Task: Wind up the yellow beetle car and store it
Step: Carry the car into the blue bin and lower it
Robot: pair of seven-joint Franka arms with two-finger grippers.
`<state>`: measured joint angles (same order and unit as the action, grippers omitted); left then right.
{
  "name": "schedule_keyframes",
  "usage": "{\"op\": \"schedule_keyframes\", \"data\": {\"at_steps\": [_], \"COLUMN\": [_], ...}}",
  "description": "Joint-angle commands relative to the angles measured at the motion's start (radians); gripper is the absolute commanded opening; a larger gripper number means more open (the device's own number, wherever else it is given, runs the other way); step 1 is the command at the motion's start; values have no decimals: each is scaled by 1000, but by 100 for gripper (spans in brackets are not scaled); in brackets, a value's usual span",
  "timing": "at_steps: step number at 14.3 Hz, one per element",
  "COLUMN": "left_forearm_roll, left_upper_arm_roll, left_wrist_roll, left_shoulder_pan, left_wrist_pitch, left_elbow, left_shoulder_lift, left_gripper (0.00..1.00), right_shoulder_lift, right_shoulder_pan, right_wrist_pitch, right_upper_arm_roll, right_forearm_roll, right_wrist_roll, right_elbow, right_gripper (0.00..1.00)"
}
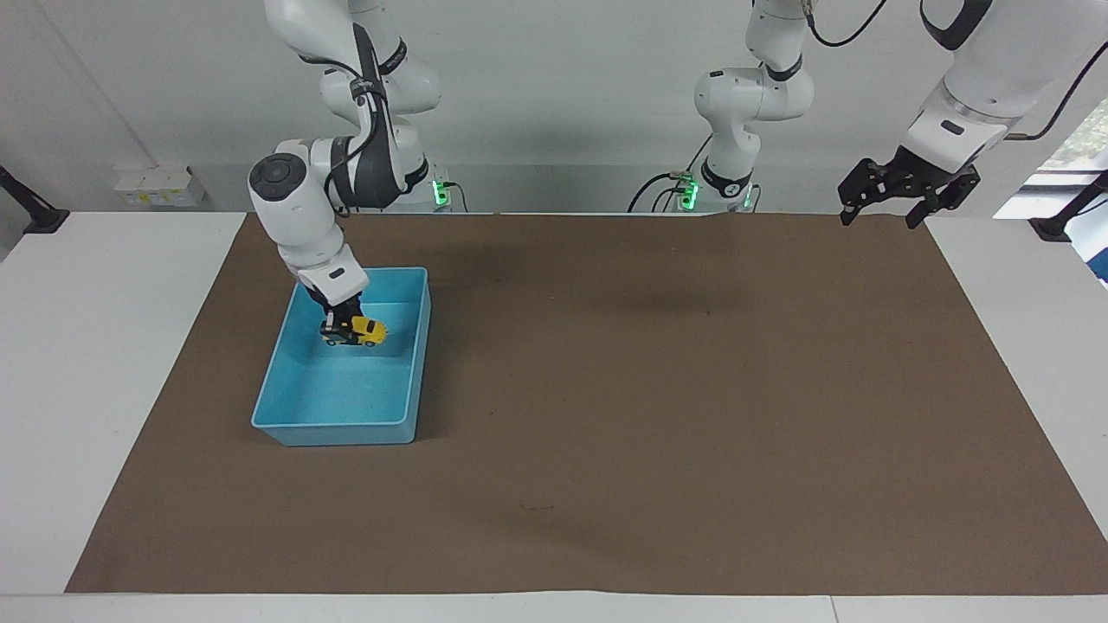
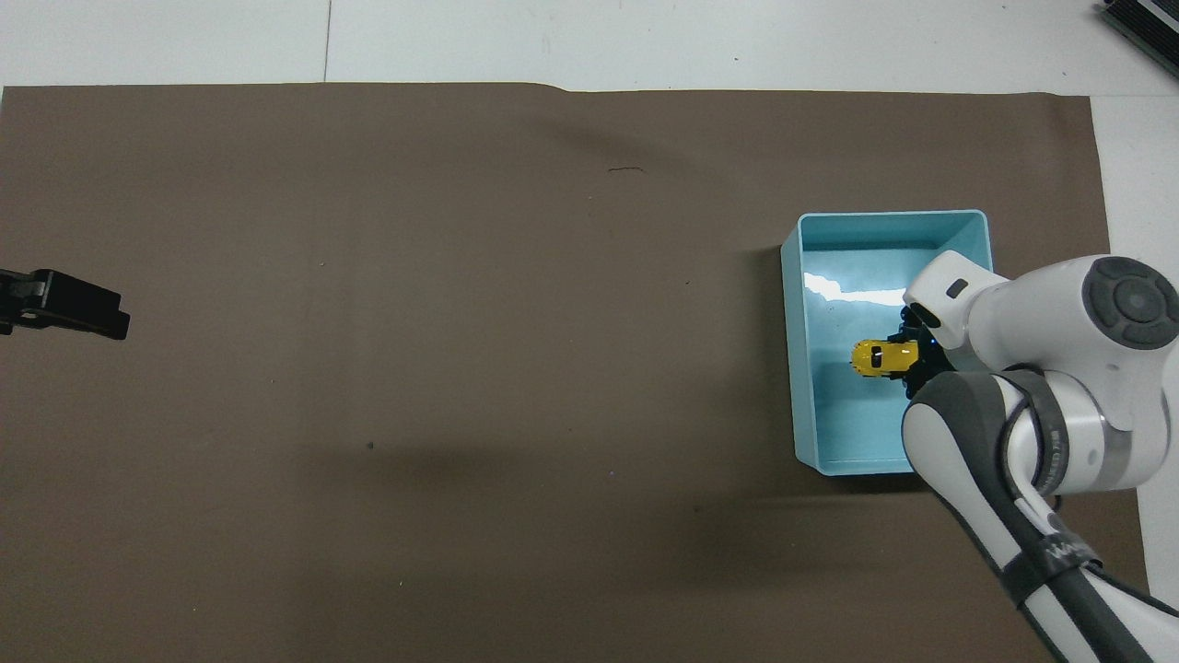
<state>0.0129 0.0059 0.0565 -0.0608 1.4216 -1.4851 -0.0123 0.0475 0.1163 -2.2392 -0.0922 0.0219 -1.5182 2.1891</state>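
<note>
Brown matting [image 1: 658, 389] is spread over the white surface [image 1: 104, 363], filling most of both views. A light blue bin [image 1: 286, 424] is seen at the middle left of the facing view and at the middle right of the overhead view. The right tool [image 1: 340, 322] is lowered into the bin, toward the bin's upper end in the facing view, and is pinched on the yellow beetle car [image 1: 365, 330], which is gripped by one end, its free end pointing toward the middle of the surface. Whether the car's wheels touch the bin floor cannot be told. The left tool [image 1: 876, 208] is held in the air at the upper right of the facing view, over the mat's corner, its fingers [image 1: 846, 214] spread with nothing between them; only its tip [image 2: 78, 313] is shown at the left edge of the overhead view. That arm is waiting.
</note>
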Motion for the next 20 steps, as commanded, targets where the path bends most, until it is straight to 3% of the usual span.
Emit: {"op": "schedule_keyframes", "data": {"at_steps": [1,10,12,13,14,15,16,20], "left_forearm_roll": [-8,-8,-8,-8,-8,-8,-8,-8], "left_upper_arm_roll": [-4,-4,-4,-4,-4,-4,-4,-4], "left_wrist_roll": [-10,-10,-10,-10,-10,-10,-10,-10], "left_shoulder_pan": [6,6,6,6,6,6,6,6], "left_wrist_pitch": [-10,-10,-10,-10,-10,-10,-10,-10], "left_elbow": [-3,-3,-1,-3,-3,-3,-1,-3], "left_shoulder_lift": [8,8,8,8,8,8,8,8], "left_gripper": [100,100,100,100,100,100,100,100], "right_shoulder_lift": [23,84,87,92,94,95,101,101], "right_shoulder_pan": [-15,-17,-14,-14,-12,-7,-6,-6], "right_wrist_pitch": [-40,-83,-83,-82,-74,-69,-63,-4], "right_upper_arm_roll": [11,11,11,11,11,12,12,12], "right_forearm_roll": [9,9,7,9,7,6,6,3], "right_wrist_roll": [-34,-28,-27,-27,-23,-19,-16,-22], "right_elbow": [14,15,17,17,14,8,-2,-60], "right_gripper": [0,0,7,14,43,83,100,100]}}
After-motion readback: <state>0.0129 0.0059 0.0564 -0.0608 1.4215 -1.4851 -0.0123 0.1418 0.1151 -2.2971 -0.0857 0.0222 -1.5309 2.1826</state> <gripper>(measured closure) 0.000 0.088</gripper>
